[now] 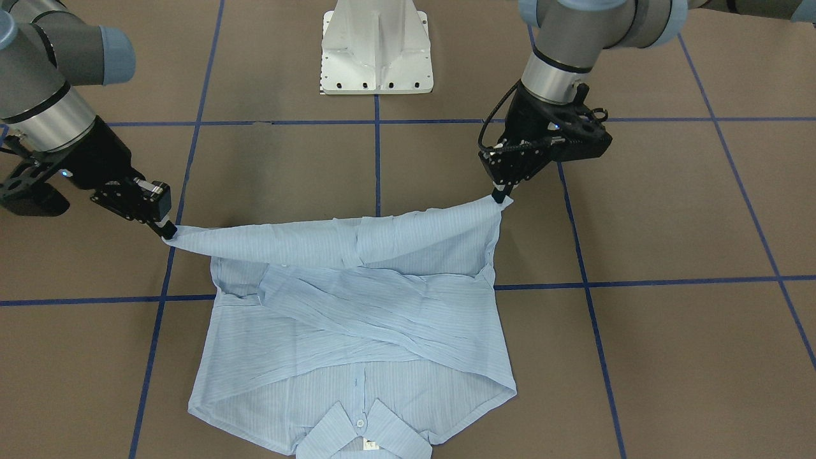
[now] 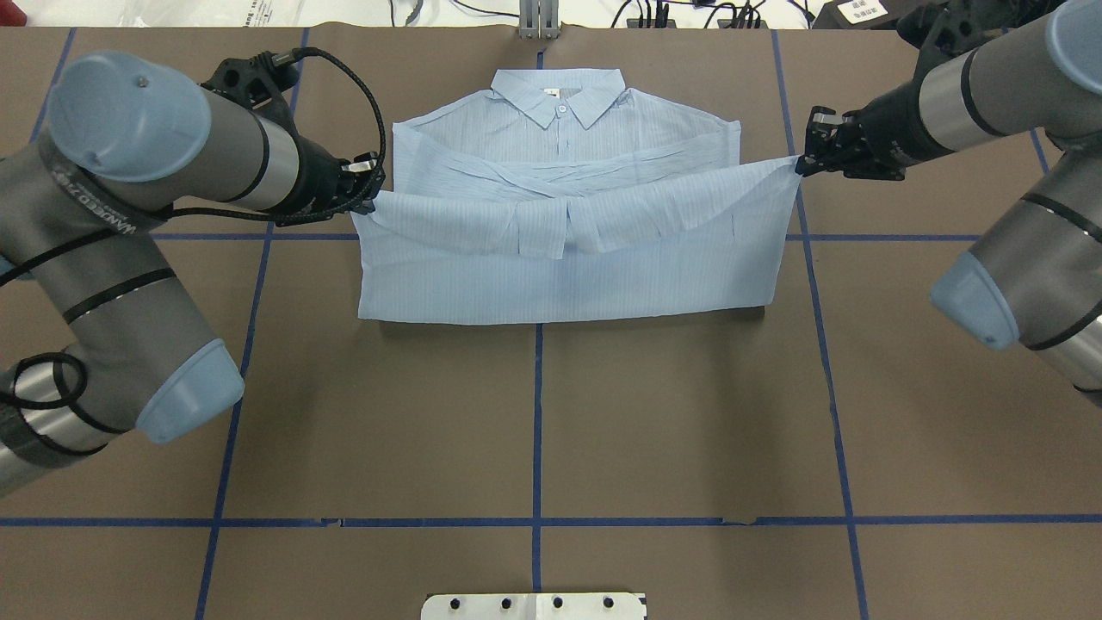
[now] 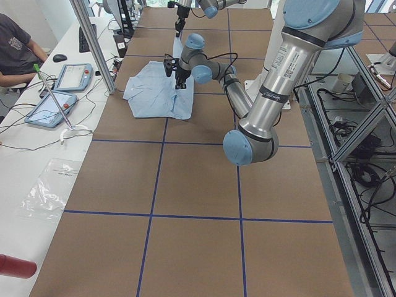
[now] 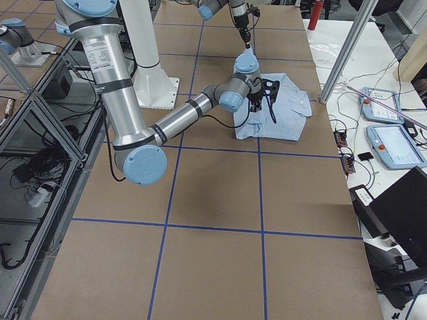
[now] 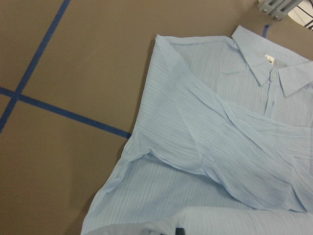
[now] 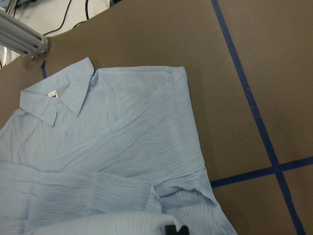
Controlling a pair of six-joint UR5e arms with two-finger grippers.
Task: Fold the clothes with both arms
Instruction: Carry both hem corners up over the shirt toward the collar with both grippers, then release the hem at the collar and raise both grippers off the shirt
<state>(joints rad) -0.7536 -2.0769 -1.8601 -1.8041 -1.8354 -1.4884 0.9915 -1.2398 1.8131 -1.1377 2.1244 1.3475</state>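
The pale blue shirt lies front up on the brown table, collar at the far edge, both sleeves crossed over the chest. Its hem end is lifted and stretched taut between my two grippers. My left gripper is shut on one hem corner; it is on the right in the front-facing view. My right gripper is shut on the other hem corner and shows in the front-facing view. Both wrist views look down on the collar and crossed sleeves.
The white pedestal base stands at the robot's side of the table. Blue tape lines grid the brown surface. Beyond the far edge are an aluminium post, tablets and a seated operator.
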